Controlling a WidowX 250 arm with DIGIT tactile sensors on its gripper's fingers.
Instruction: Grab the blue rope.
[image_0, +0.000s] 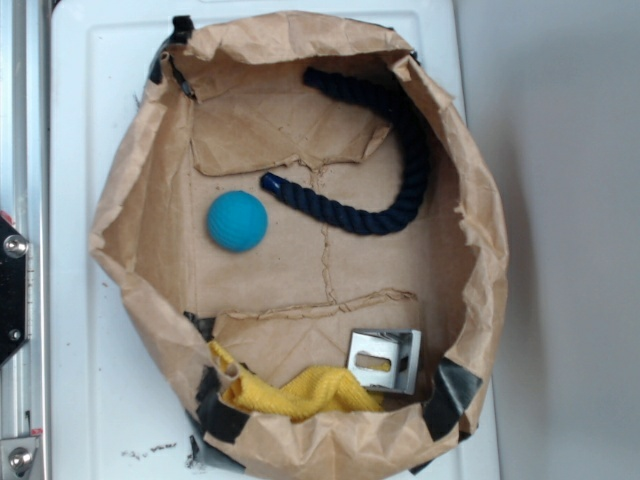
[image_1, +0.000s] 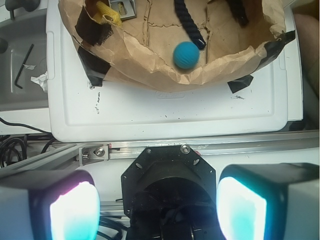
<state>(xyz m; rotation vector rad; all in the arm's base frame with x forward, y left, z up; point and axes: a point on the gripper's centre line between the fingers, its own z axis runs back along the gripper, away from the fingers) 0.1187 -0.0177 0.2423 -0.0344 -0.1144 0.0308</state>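
In the exterior view, a crumpled brown paper basket (image_0: 130, 215) with rolled-down walls and patches of black tape sat on a white tray (image_0: 75, 120). The blue rope (image_0: 395, 150) lay on the basket floor in its upper right part, bent like a hook: one end sat near the top wall, the body ran down along the right wall, and the shiny brighter-blue tip pointed left toward the middle. The teal ball (image_0: 237, 221) rested just left of that tip, apart from it. Along the lower wall a yellow cloth (image_0: 300, 392) lay bunched, and a small metal bracket (image_0: 385, 360) stood beside it on the right, touching its edge. No gripper appeared in this view.

In the wrist view, the gripper (image_1: 157, 210) hung outside the basket, above a metal rail (image_1: 240, 146) and a dark round mount at the near edge of the tray. Its two pads (image_1: 75, 212) glowed pale cyan and stood wide apart with nothing between them, so it was released and empty. The basket lay well ahead at the top of the picture. Part of the rope (image_1: 190, 22) showed inside it, with its tip just beside the ball (image_1: 186, 54), which sat against the near wall. A second dark stretch of rope showed farther right. The cloth and bracket sat in the top left corner
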